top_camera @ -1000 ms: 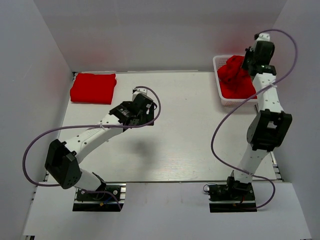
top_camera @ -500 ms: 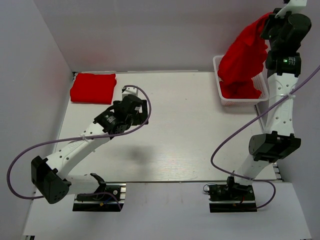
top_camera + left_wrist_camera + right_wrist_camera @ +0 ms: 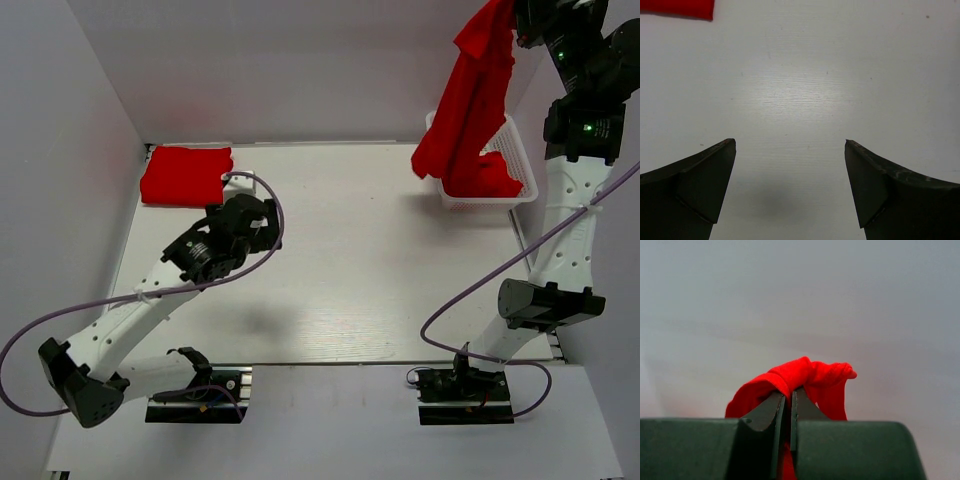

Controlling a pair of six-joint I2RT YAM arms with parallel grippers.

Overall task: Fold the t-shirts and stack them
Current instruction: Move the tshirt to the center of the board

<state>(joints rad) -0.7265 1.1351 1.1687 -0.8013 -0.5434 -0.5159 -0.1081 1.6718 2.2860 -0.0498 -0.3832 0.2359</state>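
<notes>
right wrist: right gripper (image 3: 791, 394) pinches soft crumpled red t-shirt (image 3: 807, 374); left gripper (image 3: 789, 143) gapes empty.

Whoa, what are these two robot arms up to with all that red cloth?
They are working through red t-shirts. The right claw is shut on one red t-shirt, holding it high so that it dangles over the white lattice basket at the far right of the table. More red cloth lies in that basket. The left claw is open and empty above the table, and a folded t-shirt lies in the far left corner.
</notes>
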